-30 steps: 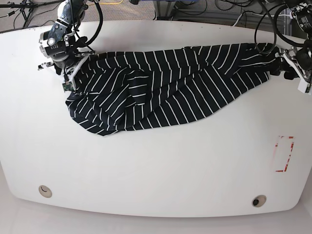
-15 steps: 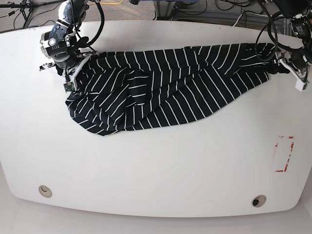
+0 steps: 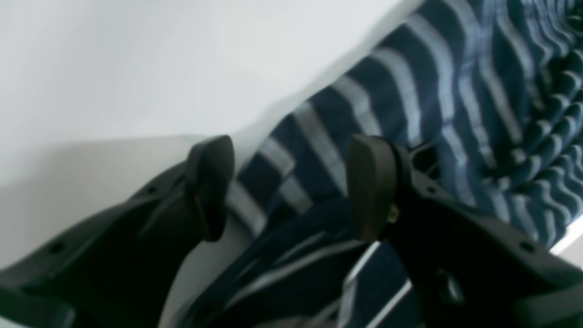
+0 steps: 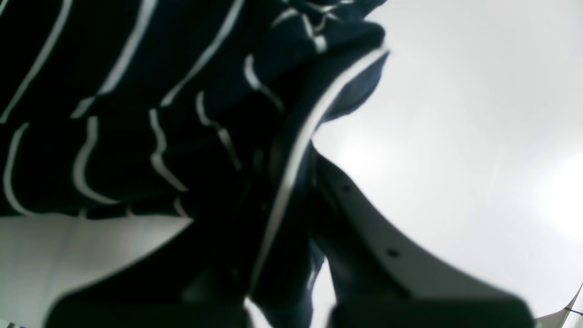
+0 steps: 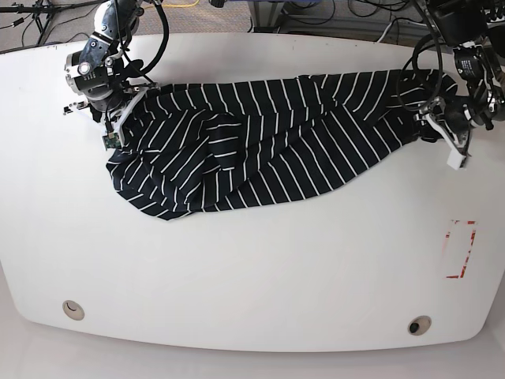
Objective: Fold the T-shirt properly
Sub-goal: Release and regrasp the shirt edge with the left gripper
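The black T-shirt (image 5: 268,146) with thin white stripes lies crumpled across the back half of the white table (image 5: 252,268). At its left end my right gripper (image 5: 112,126) is shut on a bunched edge of the cloth; the right wrist view shows the T-shirt (image 4: 136,114) pinched in the right gripper (image 4: 282,182). My left gripper (image 5: 428,126) hovers at the shirt's right end. In the left wrist view the left gripper (image 3: 291,191) is open, its fingers (image 3: 212,187) well apart, with the striped T-shirt (image 3: 410,105) lying below and between them.
A red-outlined rectangle mark (image 5: 461,249) is on the table at the right. Two round holes (image 5: 72,309) (image 5: 419,324) sit near the front edge. Cables (image 5: 371,12) run behind the table's back edge.
My left arm has moved in from the table's right edge, leftward and slightly forward, onto the shirt's right end. The right arm and the shirt have barely moved.
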Robot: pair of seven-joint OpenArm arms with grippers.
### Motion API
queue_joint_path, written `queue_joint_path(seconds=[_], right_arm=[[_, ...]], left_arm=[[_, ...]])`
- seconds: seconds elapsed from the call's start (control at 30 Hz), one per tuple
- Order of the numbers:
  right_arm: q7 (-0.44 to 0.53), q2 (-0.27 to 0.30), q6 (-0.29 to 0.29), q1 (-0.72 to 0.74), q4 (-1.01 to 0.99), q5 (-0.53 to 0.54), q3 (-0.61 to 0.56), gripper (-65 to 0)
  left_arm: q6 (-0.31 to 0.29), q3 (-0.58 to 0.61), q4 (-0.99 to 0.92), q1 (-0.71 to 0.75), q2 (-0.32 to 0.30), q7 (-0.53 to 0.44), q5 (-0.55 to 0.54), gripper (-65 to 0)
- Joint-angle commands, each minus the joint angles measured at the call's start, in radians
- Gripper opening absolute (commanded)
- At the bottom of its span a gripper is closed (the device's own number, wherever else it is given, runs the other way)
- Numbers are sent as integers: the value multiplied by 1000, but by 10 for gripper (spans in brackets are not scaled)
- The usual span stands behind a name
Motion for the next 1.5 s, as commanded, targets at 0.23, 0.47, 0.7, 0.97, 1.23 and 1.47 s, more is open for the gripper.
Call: queue_joint_path(seconds=[0.23,0.47,0.7,0.97,1.23,1.47], right_arm=[[15,8,-7,6,17,1,0,-650],[14,8,-7,6,17,1,0,-650],[14,7,-7,6,17,1,0,-650],[12,7,-7,6,27,-1,0,-650],[9,16,-7,32,35,-5,3,-650],[9,19,-7,95,32,-10,0,-650]], left_arm=[[4,100,6,6,6,25,22,-438],[5,97,6,3,13,21,22,-631],[5,92,15,-1,12,19,21,-642],[25,-11,183,-1,13,19,22,-650],[182,-17,382,-28,-3,2,128,-650],[120,-17,537,-47,-8,-18,186,-650]])
